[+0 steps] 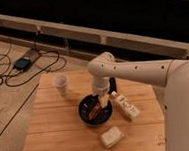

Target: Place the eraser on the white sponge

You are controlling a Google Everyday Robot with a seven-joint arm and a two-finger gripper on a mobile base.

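currently gripper [102, 99] above black bowl [83, 111]; white sponge [111, 137] near, apart, toward camera.

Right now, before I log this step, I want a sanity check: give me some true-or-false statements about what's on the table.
The pale off-white rectangular sponge lies on the wooden table with nothing on it. True.
The gripper hangs over that sponge. False: it is above the round black bowl.
The long white printed carton lies beside the bowl. True.
The sponge sits inside the bowl. False: it lies on the table in front of it.
The white cup stands upright near the table's back corner. True.
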